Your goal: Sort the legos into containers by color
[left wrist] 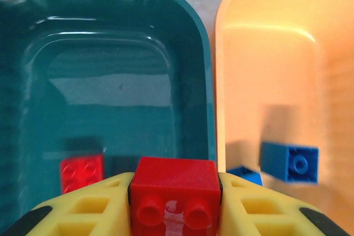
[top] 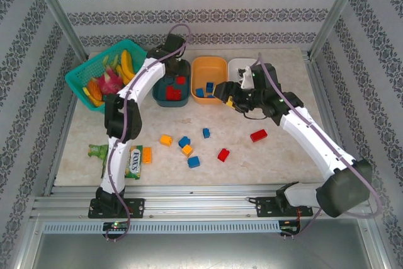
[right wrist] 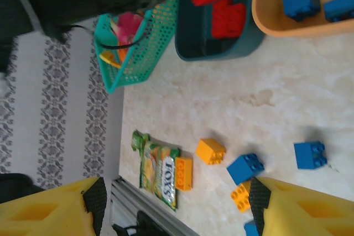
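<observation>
My left gripper [left wrist: 175,216] is shut on a red lego [left wrist: 174,178] and holds it over the dark teal bin [left wrist: 110,81], where another red lego [left wrist: 82,172] lies. In the top view the left gripper [top: 177,70] hangs above the teal bin [top: 161,86]. The orange bin [top: 209,67] holds blue legos [top: 200,91] and sits beside the white bin [top: 241,66]. My right gripper [top: 227,94] stands open and empty by the orange bin's near right corner. Loose orange [right wrist: 210,151], blue [right wrist: 245,168] and red [top: 258,135] legos lie on the table.
A green mesh basket [top: 79,80] with toy fruit stands at the back left. A green snack packet [top: 133,162] and a green toy [top: 99,151] lie by the left arm, with an orange lego [top: 147,154] against the packet. Metal rails run along the near edge.
</observation>
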Controlling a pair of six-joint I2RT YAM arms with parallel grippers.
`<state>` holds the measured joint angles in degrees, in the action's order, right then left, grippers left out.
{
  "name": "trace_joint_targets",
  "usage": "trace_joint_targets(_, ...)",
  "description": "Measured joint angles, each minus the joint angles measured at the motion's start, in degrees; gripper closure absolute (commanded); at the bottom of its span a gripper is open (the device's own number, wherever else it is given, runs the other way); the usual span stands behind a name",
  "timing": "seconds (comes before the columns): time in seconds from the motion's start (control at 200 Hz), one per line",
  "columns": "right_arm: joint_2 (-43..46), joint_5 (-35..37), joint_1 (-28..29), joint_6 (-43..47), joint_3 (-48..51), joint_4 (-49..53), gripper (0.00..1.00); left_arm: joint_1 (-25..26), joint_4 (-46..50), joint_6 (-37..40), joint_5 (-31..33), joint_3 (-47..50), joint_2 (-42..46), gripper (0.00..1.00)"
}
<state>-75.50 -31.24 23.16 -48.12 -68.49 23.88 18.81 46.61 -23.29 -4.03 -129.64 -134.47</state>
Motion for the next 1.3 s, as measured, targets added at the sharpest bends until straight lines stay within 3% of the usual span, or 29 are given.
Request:
trace_joint_targets(0.325, -0.6, 0.5, 0.0, -1.3, -1.7, -1.4, 0.29, -2.8, -0.3, -2.8, -6.4, -5.7, -10.8, 0.56)
trace_joint_targets(0.565, -1.0, 1.1, 0.6, -1.4, -1.4, -1.4, 0.3, -3.2, -0.2, -3.9, -8.0, -5.7, -11.1, 0.36)
trace_joint_targets(0.804, -2.7, 4.2, 4.1, 2.3, -1.4, 1.6, 0.31, -3.2, 1.9, -4.0, -7.2, -5.6, -7.5, 0.32)
trace_joint_targets(0.914, -4.3, 6.7, 8.9, 5.4, -1.6, 3.3, 0.32, -3.2, 2.8, -4.2, -5.0, -1.8, 0.9, 0.31)
trace_joint_targets(1.014, -7.2, 9.6, 15.0, 8.0, -2.5, 4.7, 0.34, -3.2, 3.2, -4.6, -2.7, 6.6, 13.5, 0.29)
trace_joint_targets(1.299, -22.0, 16.9, 33.7, 8.6, -9.2, 5.3, 0.33, -3.2, 3.1, -10.2, 1.3, 44.7, 58.4, 0.28)
